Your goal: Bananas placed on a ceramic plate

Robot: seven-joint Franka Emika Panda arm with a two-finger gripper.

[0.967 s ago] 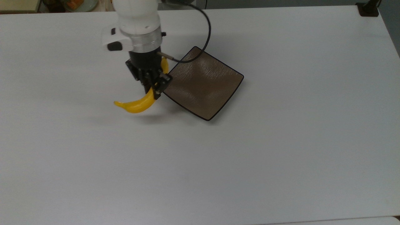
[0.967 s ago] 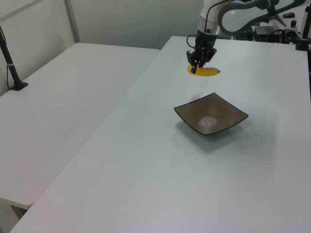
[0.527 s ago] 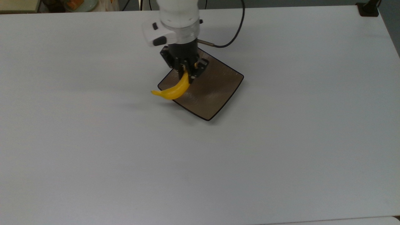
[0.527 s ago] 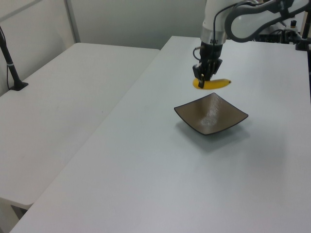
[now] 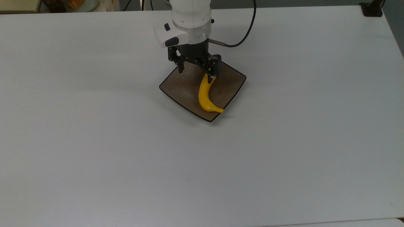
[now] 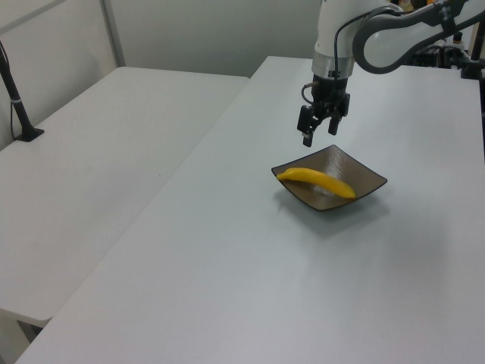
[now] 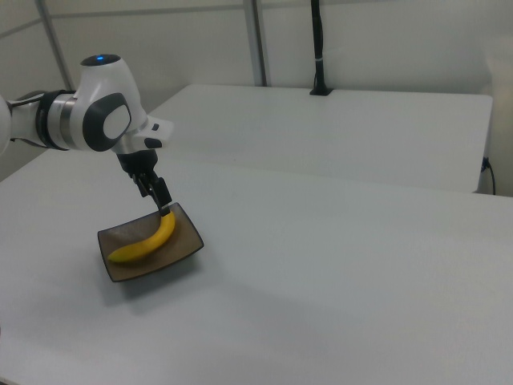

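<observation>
The yellow banana (image 5: 205,96) lies inside the square brown ceramic plate (image 5: 183,85), its length running from the plate's middle to the near corner in the top view. My gripper (image 5: 198,71) hangs open just above the plate's far side. In the top view one finger stands right by the banana's far end, and nothing is between the fingers. In the left view the banana (image 6: 317,180) rests across the plate (image 6: 373,185) with the open gripper (image 6: 319,136) raised above it. The right view has the gripper (image 7: 156,199) over the banana (image 7: 148,241) in the plate (image 7: 189,237).
The plate sits on a wide white table (image 5: 284,142). A black cable (image 5: 247,31) loops off the wrist. A black mount (image 5: 372,9) stands at the table's far right corner in the top view. A second white table (image 6: 91,152) with a black pole (image 6: 15,91) adjoins.
The gripper carried the banana rightward in the top view over the plate, then opened. The banana dropped from the fingers and now lies in the plate.
</observation>
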